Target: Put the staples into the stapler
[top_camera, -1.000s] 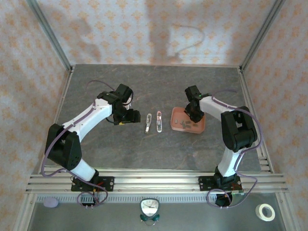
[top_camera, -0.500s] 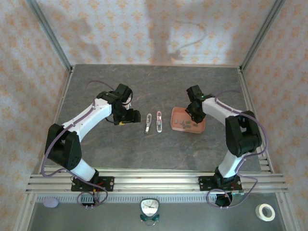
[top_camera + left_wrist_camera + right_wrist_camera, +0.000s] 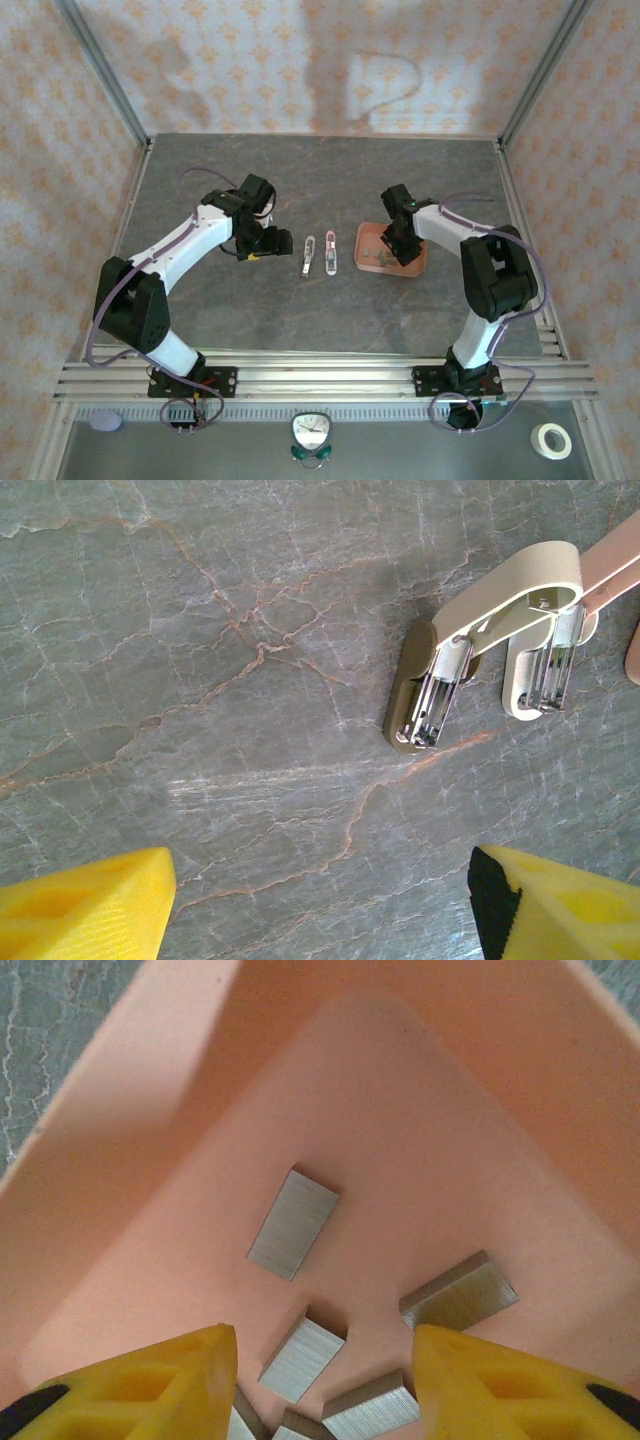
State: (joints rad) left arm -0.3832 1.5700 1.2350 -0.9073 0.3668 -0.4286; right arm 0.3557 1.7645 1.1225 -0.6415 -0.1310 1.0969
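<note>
Right gripper [image 3: 322,1365]: repositioned over tray [image 3: 200,1090], jaws parted above staples [image 3: 294,1223], none gripped; pickup is judged imminent. Left gripper [image 3: 320,905]: unmoved, held open, empty, near stapler [image 3: 440,675].

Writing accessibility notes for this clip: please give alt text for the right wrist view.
The right gripper hangs open close above a salmon-pink tray where several grey staples lie loose, some between its yellow jaws, none clamped. Grey marbled table shows at the upper left corner.
</note>
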